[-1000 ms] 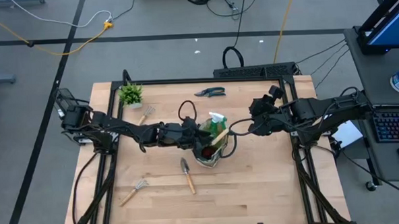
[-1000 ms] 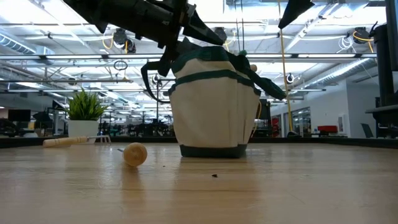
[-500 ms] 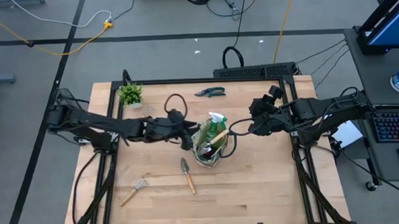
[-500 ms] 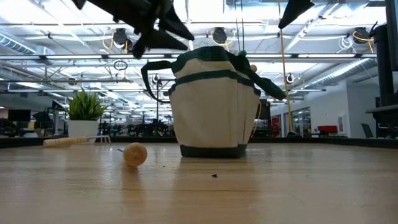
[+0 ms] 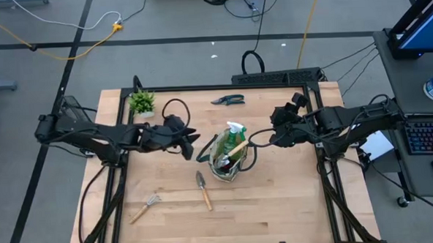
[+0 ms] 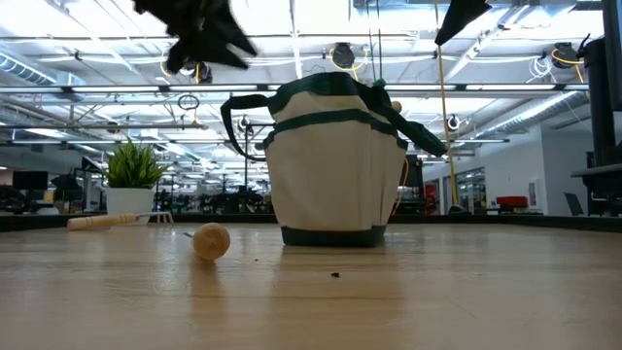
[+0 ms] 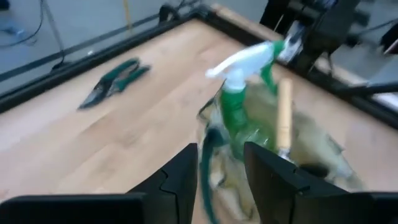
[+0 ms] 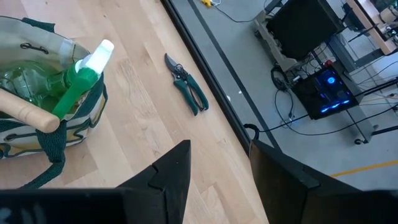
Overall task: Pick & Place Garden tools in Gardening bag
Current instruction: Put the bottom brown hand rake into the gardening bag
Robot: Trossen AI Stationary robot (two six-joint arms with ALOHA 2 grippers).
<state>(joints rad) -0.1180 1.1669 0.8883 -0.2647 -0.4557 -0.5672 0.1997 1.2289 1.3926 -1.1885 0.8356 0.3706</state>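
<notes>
Two arms of mine reach over the pale wooden table [image 5: 278, 199]; at its middle stands the beige canvas gardening bag with dark green trim [image 5: 228, 163], my landmark, holding a green spray bottle with a white trigger head [image 5: 234, 129] and a wooden-handled tool [image 5: 237, 148]; my left pincer [image 5: 191, 139] hovers just left of the bag, fingers a narrow gap apart, grasping nothing; my right pincer [image 5: 274, 139] waits just right of it, fingers parted, empty; a wooden-handled metal trowel [image 5: 203, 189] lies just in front of the bag; dark green-handled pruning shears [image 5: 228, 100] lie behind it; a wooden-handled hand rake [image 5: 145, 207] lies front-left, well apart.
</notes>
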